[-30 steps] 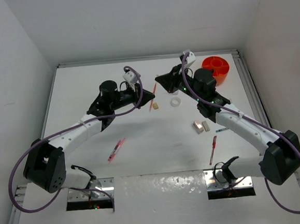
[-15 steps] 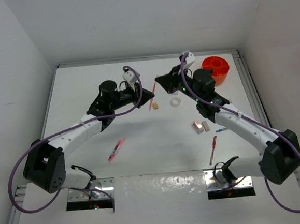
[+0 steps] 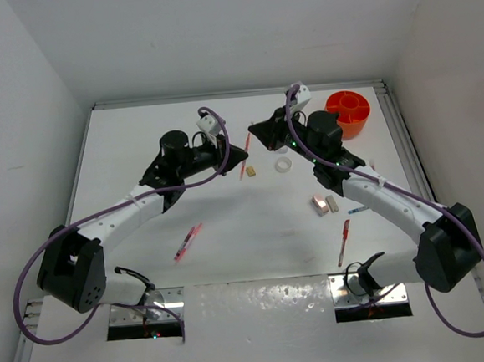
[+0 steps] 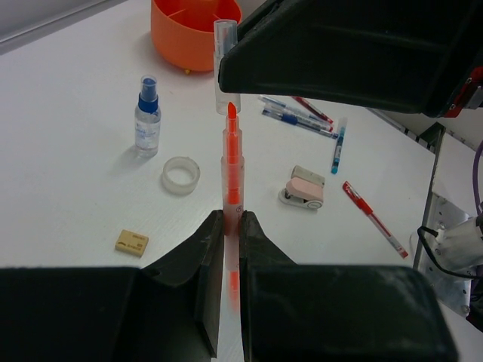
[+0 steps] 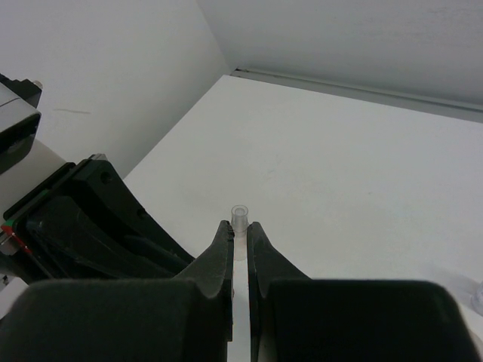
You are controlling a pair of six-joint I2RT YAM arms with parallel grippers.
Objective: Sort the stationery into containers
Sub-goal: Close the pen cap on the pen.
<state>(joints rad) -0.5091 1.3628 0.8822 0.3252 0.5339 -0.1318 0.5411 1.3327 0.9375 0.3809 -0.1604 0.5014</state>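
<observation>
Left arm: reached across the worktop (image 3: 231,257), left fingers (image 4: 205,253) clamped on an uncapped orange pen (image 4: 232,162), tip pointing away.
Right arm: reached opposite, right fingers (image 5: 219,260) pinched on a clear cap (image 5: 240,215) near that tip.
The orange tub (image 3: 356,123) is placed far right.

I count one round orange plastic tub (image 4: 189,41), one clear tape ring (image 4: 181,175), one small tan eraser (image 4: 131,241), one blue-capped clear bottle (image 4: 147,121), one uncapped orange-red pen (image 4: 232,162), one clear pen cap (image 4: 225,60), at least two thin red pens (image 4: 375,219) and one thin pink pen (image 3: 188,241). Thin blue pens (image 4: 290,117): at least two; exact count unclear.
</observation>
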